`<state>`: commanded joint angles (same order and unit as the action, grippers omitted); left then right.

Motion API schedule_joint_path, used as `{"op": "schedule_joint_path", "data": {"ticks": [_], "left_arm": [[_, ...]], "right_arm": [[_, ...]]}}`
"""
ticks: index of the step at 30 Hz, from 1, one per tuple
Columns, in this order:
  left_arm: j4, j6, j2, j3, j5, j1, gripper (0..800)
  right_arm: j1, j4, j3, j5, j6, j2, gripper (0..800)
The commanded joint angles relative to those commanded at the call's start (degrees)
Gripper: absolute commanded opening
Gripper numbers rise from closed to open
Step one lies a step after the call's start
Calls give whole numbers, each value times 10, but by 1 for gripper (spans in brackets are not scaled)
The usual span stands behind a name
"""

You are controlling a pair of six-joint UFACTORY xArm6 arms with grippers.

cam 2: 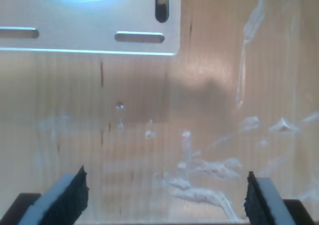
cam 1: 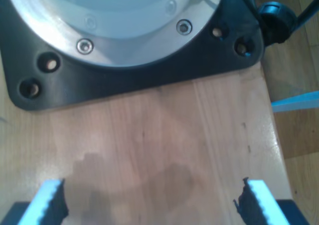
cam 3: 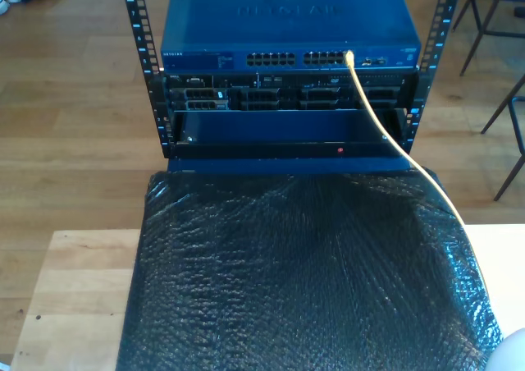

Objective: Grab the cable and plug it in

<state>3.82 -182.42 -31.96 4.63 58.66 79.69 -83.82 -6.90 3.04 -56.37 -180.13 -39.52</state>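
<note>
The rack [cam 3: 287,67] stands at the far end in the exterior view, with a blue switch [cam 3: 287,26] on top and a black bubbly sheet [cam 3: 303,281] spread over the worktop [cam 3: 74,297] in front of it. The cable [cam 3: 385,133] already sits with one end in a port near the right of the switch's port row, and runs down toward the exterior view's right, over the sheet's edge.

I judge the cable light, thin and limp, so it will sag and swing if held far from the plug. The plug is small, hard and brittle at its clip; the best hold is on the cable just behind the plug.

My first claw [cam 1: 149,205] hangs over bare wood near a black base plate [cam 1: 129,80], jaws apart, empty. My second claw [cam 2: 167,197] is likewise apart over wood, near a metal plate [cam 2: 89,31].
</note>
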Motion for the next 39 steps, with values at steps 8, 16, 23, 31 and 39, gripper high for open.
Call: {"op": "schedule_joint_path", "data": {"ticks": [8, 16, 23, 31, 39], "left_arm": [[0, 0, 0, 0, 0, 0, 800], [0, 0, 0, 0, 0, 0, 800], [0, 0, 0, 0, 0, 0, 800], [0, 0, 0, 0, 0, 0, 800], [0, 0, 0, 0, 0, 0, 800]], "right_arm": [[0, 1, -21, 42, -2, 7, 798], [-2, 10, -33, 67, -8, 5, 799], [-1, 10, -46, 100, -8, 2, 799], [-1, 10, -46, 100, -8, 3, 799], [-1, 10, -46, 100, -8, 2, 799]]}}
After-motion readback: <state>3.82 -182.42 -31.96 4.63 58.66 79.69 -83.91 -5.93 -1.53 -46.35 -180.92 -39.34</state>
